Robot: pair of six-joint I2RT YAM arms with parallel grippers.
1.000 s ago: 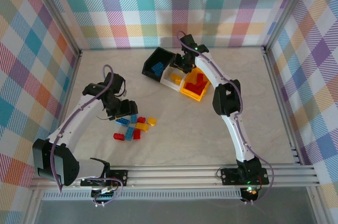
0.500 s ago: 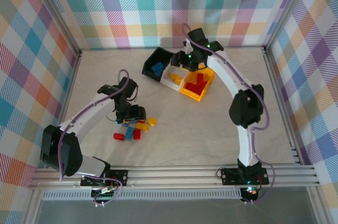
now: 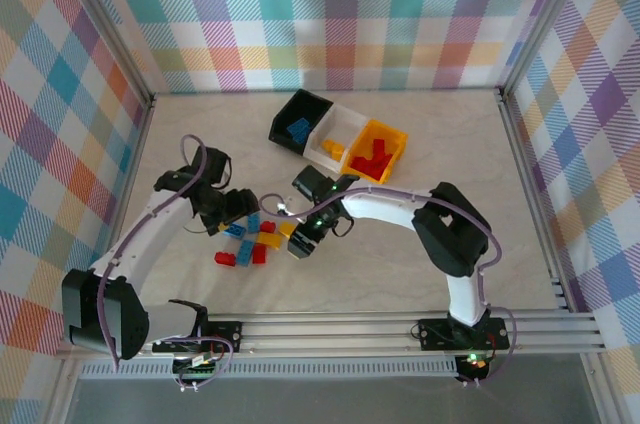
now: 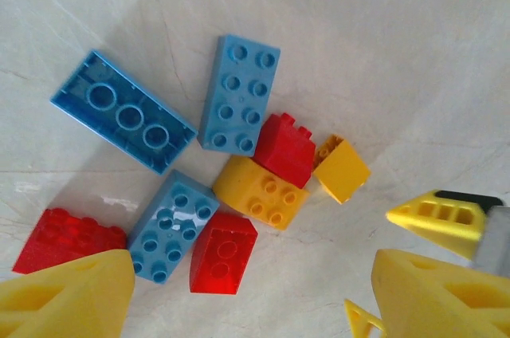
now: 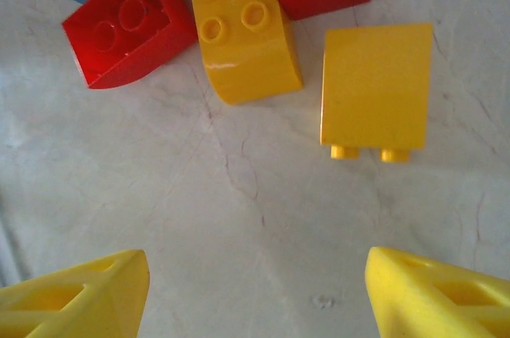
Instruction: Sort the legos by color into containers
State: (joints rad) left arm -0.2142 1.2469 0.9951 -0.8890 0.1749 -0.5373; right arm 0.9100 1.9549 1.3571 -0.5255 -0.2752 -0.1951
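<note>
Spread empty above the red, yellow and blue studded plastic bricks [image 4: 239,95] clustered on the bench [image 3: 520,194], left gripper [image 4: 251,290] and right gripper [image 5: 255,286] face light, rigid, slippery pieces, probably best pinched across flat opposite sides.

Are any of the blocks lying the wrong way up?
Yes. One long blue brick lies upside down, with its hollow underside and round tubes facing up. A small yellow brick is tipped on its side, so its studs point sideways instead of up.
</note>
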